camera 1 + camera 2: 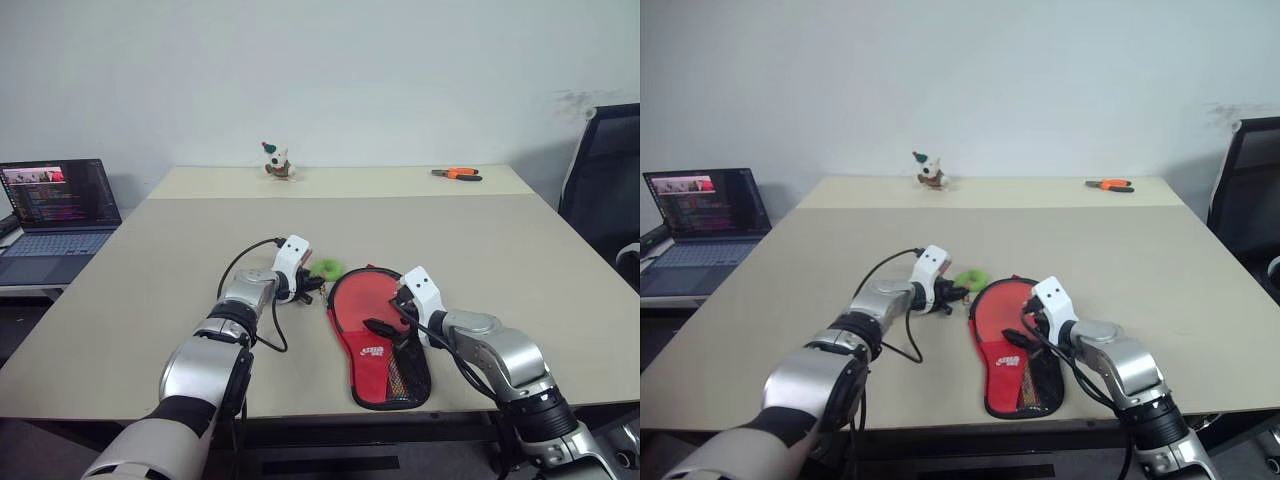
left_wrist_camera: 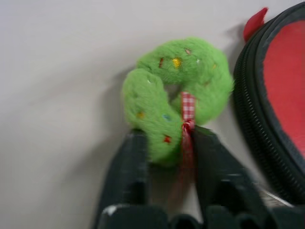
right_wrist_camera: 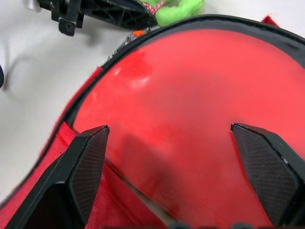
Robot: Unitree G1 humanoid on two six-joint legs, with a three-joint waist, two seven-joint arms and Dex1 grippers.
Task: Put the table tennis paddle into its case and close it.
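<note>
The case, red with black mesh and white lettering, lies on the table near the front edge. The table tennis paddle sits inside it; its round red face shows and its handle is hidden in the pouch. A fuzzy green zipper tag lies at the case's upper left rim. My left gripper is shut on this tag, one finger on each side of the plush. My right gripper hovers open over the paddle's red face, fingers spread wide.
A small plush toy and orange-handled pliers lie at the table's far side. An open laptop stands on a side desk to the left. A black chair is at the right edge.
</note>
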